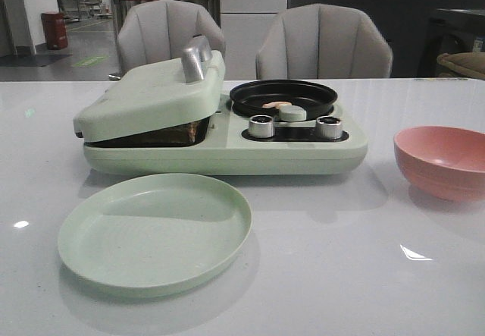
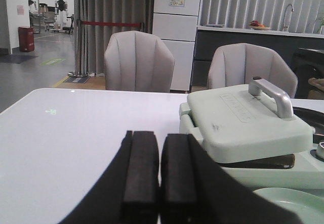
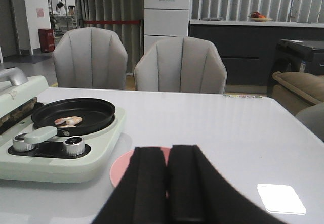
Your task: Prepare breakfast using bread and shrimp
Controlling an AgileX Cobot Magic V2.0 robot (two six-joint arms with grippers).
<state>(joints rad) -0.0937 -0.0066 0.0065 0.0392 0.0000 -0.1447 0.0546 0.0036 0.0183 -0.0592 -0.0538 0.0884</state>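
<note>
Few shrimp (image 3: pixel 69 121) beyond right pincer (image 3: pixel 168 183).

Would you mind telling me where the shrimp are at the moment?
The shrimp lie in the black round pan on the breakfast maker's right half, just behind the pale green knob.
</note>
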